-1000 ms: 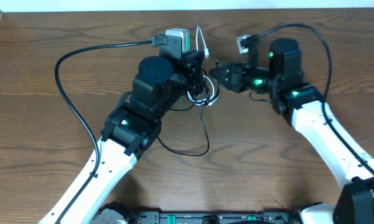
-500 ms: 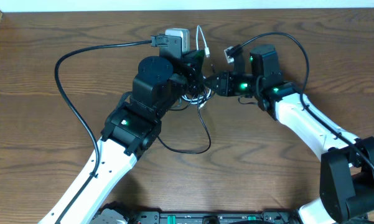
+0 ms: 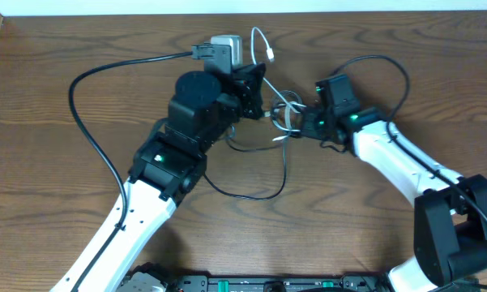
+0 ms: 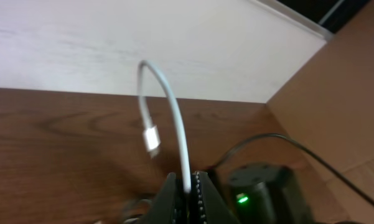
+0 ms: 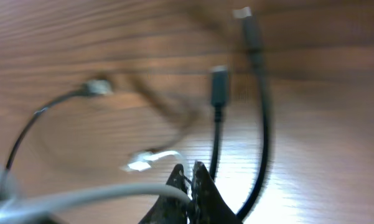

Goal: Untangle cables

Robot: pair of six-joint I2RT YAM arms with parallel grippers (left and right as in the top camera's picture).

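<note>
Toward the far middle of the table (image 3: 32, 203), the white cable (image 3: 285, 109) lies bunched between the two arms. One end arches up past the left gripper (image 3: 257, 77), its plug hanging free. The black cable (image 3: 271, 193) runs through the same knot and trails toward the near side in a wide loop.

The left gripper is clamped on the white cable (image 4: 174, 118), which rises from between its closed fingers (image 4: 199, 193). The right gripper (image 3: 300, 123) is pinched tight on what looks like a pale strand of the white cable (image 5: 99, 198), though that wrist view is blurred; black cable (image 5: 261, 124) hangs just beside it.

A second ago the right gripper stood apart from the knot with its jaws parted. It has since moved in and closed. The bundle now spreads rightward, and the black loop has shifted right.
</note>
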